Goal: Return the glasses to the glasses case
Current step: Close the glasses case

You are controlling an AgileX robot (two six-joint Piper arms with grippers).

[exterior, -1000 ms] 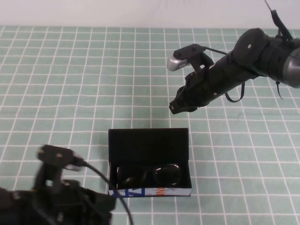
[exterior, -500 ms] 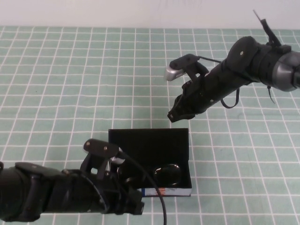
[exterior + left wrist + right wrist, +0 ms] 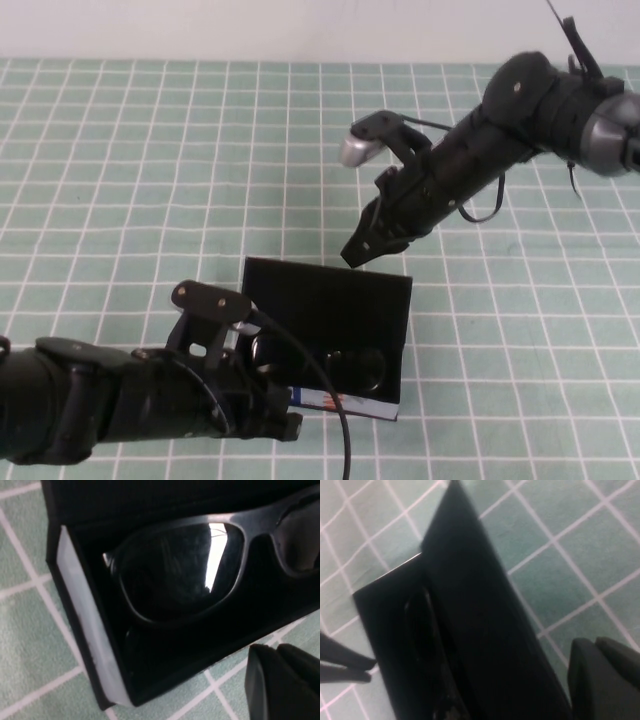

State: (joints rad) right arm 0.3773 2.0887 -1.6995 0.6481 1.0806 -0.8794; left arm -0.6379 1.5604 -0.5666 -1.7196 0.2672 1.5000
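The black glasses case (image 3: pixel 330 298) lies open near the table's front middle, turned slightly askew, its flap lid lying back. The black glasses (image 3: pixel 345 366) lie inside it, lenses up. My left gripper (image 3: pixel 286 426) is shut and empty, at the case's front left corner by the white printed edge (image 3: pixel 352 403). My right gripper (image 3: pixel 358 252) is shut and empty, just behind the lid's far edge. The left wrist view shows the glasses (image 3: pixel 190 570), the case's white end (image 3: pixel 85 645) and the left gripper (image 3: pixel 276 666). The right wrist view shows the case's lid (image 3: pixel 470 630) and the right gripper (image 3: pixel 598 656).
The table is covered by a green mat with a white grid (image 3: pixel 150 180), and a white wall runs along the back. The left arm's black cable (image 3: pixel 335 410) loops in front of the case. The right arm (image 3: pixel 520 110) reaches in from the back right.
My left arm has come in from the front left to the case's front left corner. The case has turned slightly. My right gripper has moved towards the lid's far edge.
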